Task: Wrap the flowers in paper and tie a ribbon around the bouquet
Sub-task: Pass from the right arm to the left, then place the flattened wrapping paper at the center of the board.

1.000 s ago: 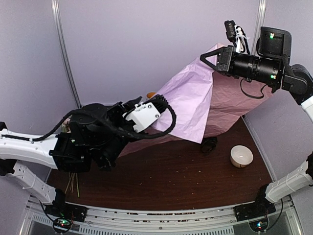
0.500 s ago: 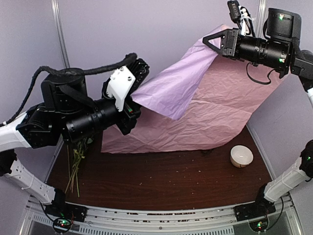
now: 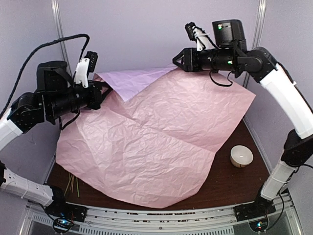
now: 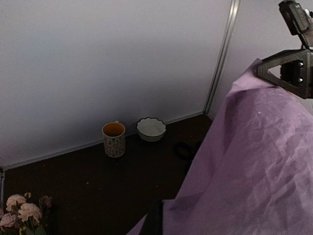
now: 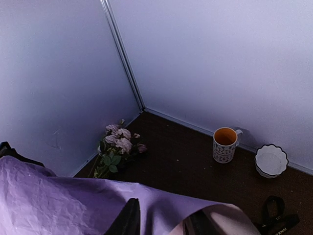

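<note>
Both arms have swung to the left, and the paper (image 3: pixel 161 132), bunched and hanging a second ago, now spans the gap between them as one broad creased sheet. Its near edge droops toward the front of the counter (image 3: pixel 247 183). The left fingers (image 3: pixel 102 90) are clenched on the far left corner, which folds back over them. The right fingers (image 3: pixel 177 58) sit at the far right corner, but the wrist view shows only paper draped around them, so it cannot be told whether they still pinch it or are letting go. The flowers (image 5: pixel 117 142) lie at the left rear of the counter, and the ribbon (image 5: pixel 274 220) is coiled toward the right rear. Both are under or behind the raised sheet. The step in hand looks like laying the paper out flat. To do that well, both corners should probably come down together and level, with just enough tension to keep the sheet open, since paper this thin would tear under a hard pull. It should land short of the flowers and ribbon, so neither is buried. The left corner is best released only once the sheet rests on the counter.
</note>
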Action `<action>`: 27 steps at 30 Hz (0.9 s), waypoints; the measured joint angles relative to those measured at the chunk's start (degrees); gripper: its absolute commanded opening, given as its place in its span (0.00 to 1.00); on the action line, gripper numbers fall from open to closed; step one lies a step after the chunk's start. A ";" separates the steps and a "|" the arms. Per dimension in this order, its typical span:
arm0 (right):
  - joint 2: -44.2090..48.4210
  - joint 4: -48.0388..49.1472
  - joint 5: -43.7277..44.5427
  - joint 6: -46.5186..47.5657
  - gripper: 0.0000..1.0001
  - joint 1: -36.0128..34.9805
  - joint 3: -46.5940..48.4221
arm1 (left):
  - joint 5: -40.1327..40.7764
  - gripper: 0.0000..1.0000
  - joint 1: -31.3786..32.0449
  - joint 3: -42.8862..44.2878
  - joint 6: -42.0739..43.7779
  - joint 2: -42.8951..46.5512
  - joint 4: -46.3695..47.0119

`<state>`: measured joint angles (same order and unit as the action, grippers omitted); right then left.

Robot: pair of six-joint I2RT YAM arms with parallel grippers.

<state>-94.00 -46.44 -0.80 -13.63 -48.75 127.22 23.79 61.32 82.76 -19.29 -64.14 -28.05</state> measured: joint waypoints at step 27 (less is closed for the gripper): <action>-3.13 14.12 -4.15 -1.60 0.54 13.38 -57.02 | -17.97 0.00 -29.88 7.74 12.15 -46.97 -15.45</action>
<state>-97.12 -32.32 -4.95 -15.22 -35.38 70.19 5.82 31.44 90.50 -7.14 -111.11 -43.51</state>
